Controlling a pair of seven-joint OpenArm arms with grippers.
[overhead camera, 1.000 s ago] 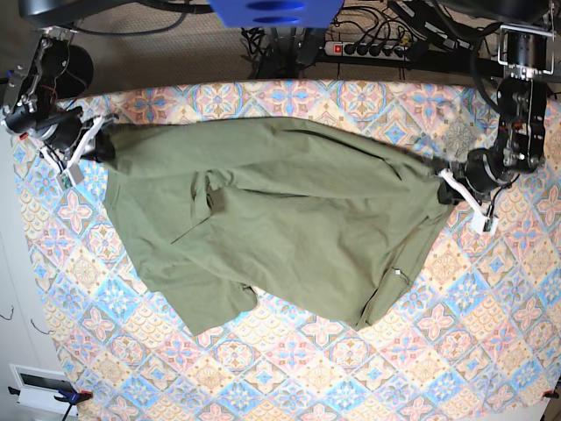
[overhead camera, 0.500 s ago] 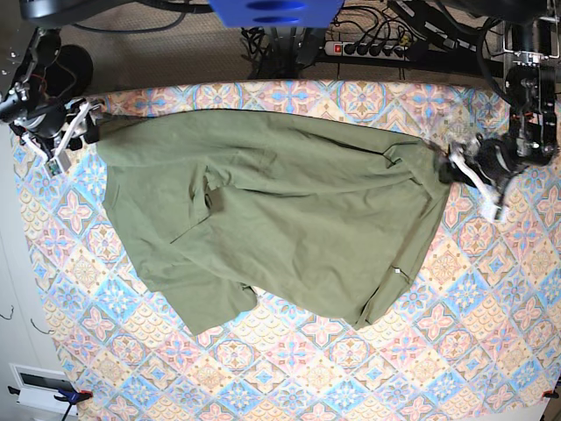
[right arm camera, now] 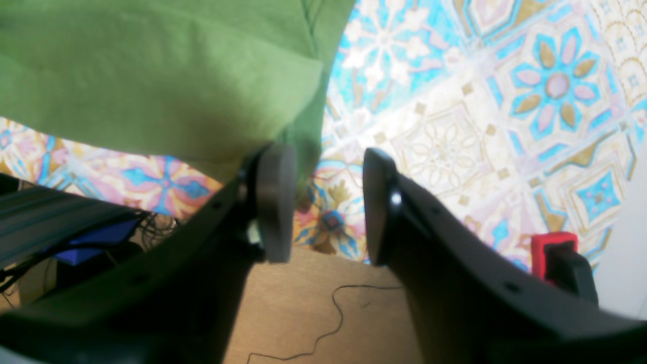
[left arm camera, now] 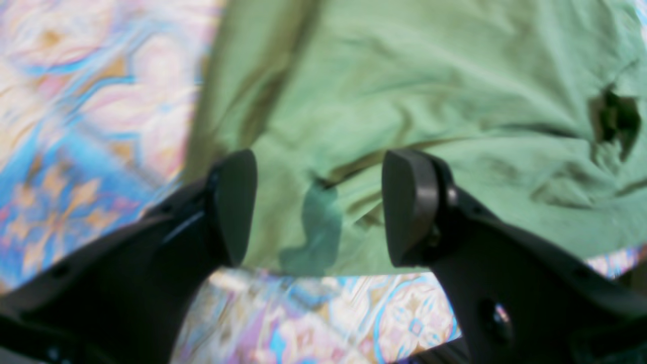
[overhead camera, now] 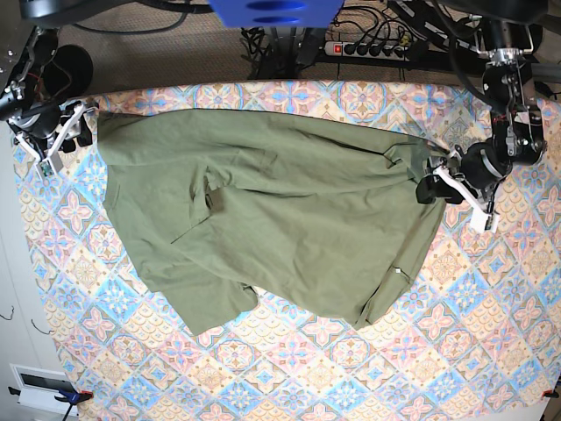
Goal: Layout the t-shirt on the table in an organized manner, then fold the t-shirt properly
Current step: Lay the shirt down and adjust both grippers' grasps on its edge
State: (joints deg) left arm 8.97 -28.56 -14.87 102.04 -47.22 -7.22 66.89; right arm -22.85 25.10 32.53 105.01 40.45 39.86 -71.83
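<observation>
**Soft cloth, matt plastic**

I see the shirt (overhead camera: 280, 215) as matt, wrinkled olive cotton. The tabletop (overhead camera: 491, 333) wears a smooth printed cloth. Both pincers, left (left arm camera: 318, 207) and right (right arm camera: 328, 202), look like black matt plastic with smooth pads.

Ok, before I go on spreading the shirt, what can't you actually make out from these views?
- Left wrist: blurred; whether the left end effector, open over the shirt, touches it is unclear.
- Right wrist: the shirt runs off the top and left edges; only one corner shows beside the open right end effector.
- Base: the shirt's underside and folded-under lower parts are hidden by its own cloth; the table is cut off at the frame edges.
</observation>
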